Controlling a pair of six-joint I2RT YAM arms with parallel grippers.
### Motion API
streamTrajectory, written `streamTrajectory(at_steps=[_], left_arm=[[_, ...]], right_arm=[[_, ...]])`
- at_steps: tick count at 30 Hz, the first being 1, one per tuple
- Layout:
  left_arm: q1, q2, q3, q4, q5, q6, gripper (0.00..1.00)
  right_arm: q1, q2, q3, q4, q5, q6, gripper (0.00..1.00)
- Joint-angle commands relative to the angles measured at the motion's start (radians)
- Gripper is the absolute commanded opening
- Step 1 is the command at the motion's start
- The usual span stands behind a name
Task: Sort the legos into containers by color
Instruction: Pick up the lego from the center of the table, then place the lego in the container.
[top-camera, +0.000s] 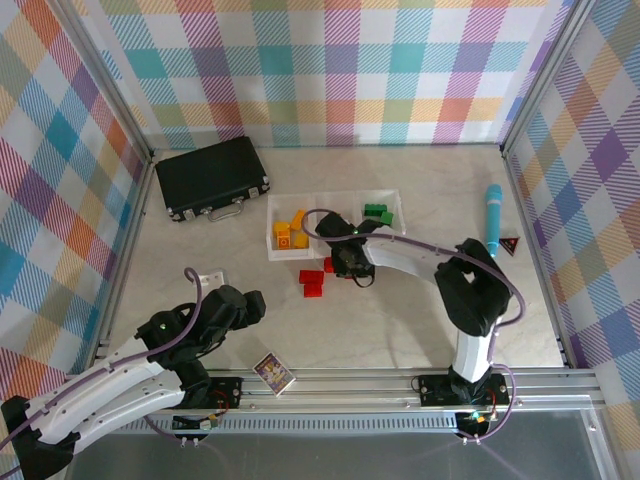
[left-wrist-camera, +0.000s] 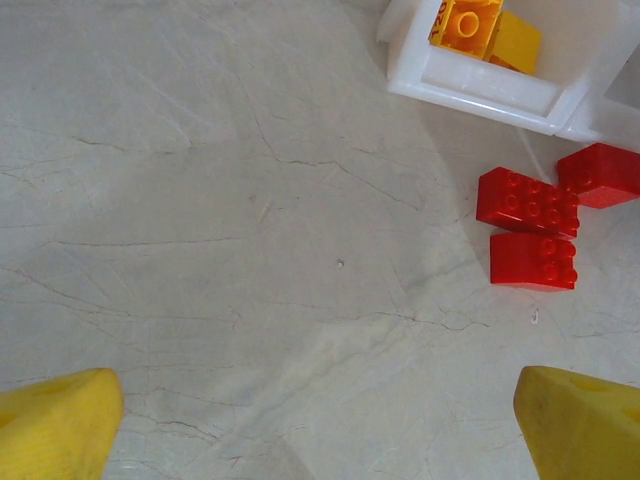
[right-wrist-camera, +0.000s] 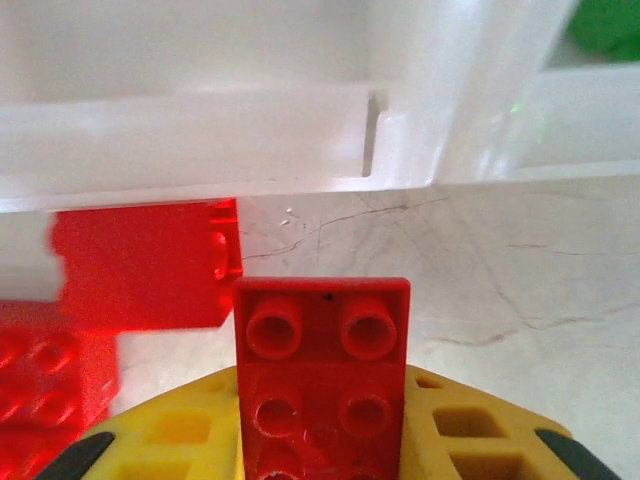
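Item, red lego (right-wrist-camera: 322, 370): a small studded brick, sitting pinched between the yellow fingers of the right tool (right-wrist-camera: 322, 425), studs facing the wrist camera. The tool is closing fully onto it across its two long smooth sides. Whether it is resting on the bench (top-camera: 400, 320) or lifted cannot be told. From above, the right tool (top-camera: 348, 262) is standing just in front of the containers (top-camera: 271, 228), whose whitish wall (right-wrist-camera: 200, 130) is rising directly beyond the brick. Item, further red legos (top-camera: 313, 282): lying loose on the bench just before the trays, three of them showing close together in the left wrist view (left-wrist-camera: 528, 200). Item, yellow legos (top-camera: 291, 230): lying in the left tray. Item, green legos (top-camera: 378, 212): lying in the right tray. The middle tray is being partly covered by the right arm and is judged to be the one for red. Item, left tool (left-wrist-camera: 320, 430): hanging wide open over bare bench, gripping nothing. Handling, as judged: the bricks are looking light, rigid and glossy, so likely to slip or twist under an off-centre pinch. The flat opposite sides are offering the surest hold, not the studded top. Sundries: black case (top-camera: 212, 177) and card (top-camera: 272, 372), lying apart from the sorting.
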Motion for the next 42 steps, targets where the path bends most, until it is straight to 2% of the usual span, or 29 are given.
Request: streamTrajectory(at_steps=[1, 5, 13, 20, 22, 24, 25, 26, 29, 35, 42], left_arm=[[0.008, 0.016, -0.009, 0.009, -0.011, 0.003, 1.00], [0.007, 0.036, -0.009, 0.027, -0.006, 0.003, 1.00], [0.007, 0.032, 0.010, 0.001, -0.007, 0.007, 1.00], [0.007, -0.021, 0.012, -0.062, -0.024, 0.000, 1.00], [0.007, -0.040, 0.010, -0.075, -0.031, -0.004, 1.00], [0.007, -0.055, 0.003, -0.081, -0.036, -0.010, 1.00], [0.006, -0.060, 0.001, -0.081, -0.037, -0.013, 1.00], [0.007, -0.063, -0.004, -0.078, -0.037, -0.016, 1.00], [0.007, -0.064, -0.011, -0.067, -0.033, -0.019, 1.00], [0.007, -0.038, -0.014, -0.039, -0.023, -0.011, 1.00], [0.007, -0.016, -0.019, -0.008, -0.010, -0.005, 1.00]], right_arm=[[0.008, -0.098, 0.072, -0.055, 0.046, -0.081, 0.23], [-0.007, -0.076, 0.204, -0.073, 0.059, -0.188, 0.26], [-0.114, 0.204, 0.550, -0.154, -0.033, -0.300, 0.30], [-0.162, 0.361, 0.665, -0.166, -0.097, -0.324, 0.30], [-0.165, 0.379, 0.681, -0.175, -0.110, -0.329, 0.34], [-0.166, 0.379, 0.690, -0.196, -0.106, -0.325, 0.46], [-0.166, 0.371, 0.684, -0.199, -0.105, -0.321, 0.54], [-0.166, 0.352, 0.669, -0.200, -0.103, -0.312, 0.67], [-0.165, 0.273, 0.596, -0.181, -0.106, -0.291, 0.75], [-0.134, 0.055, 0.351, -0.113, -0.121, -0.212, 0.78], [-0.035, -0.132, 0.057, -0.002, -0.080, -0.047, 0.81]])
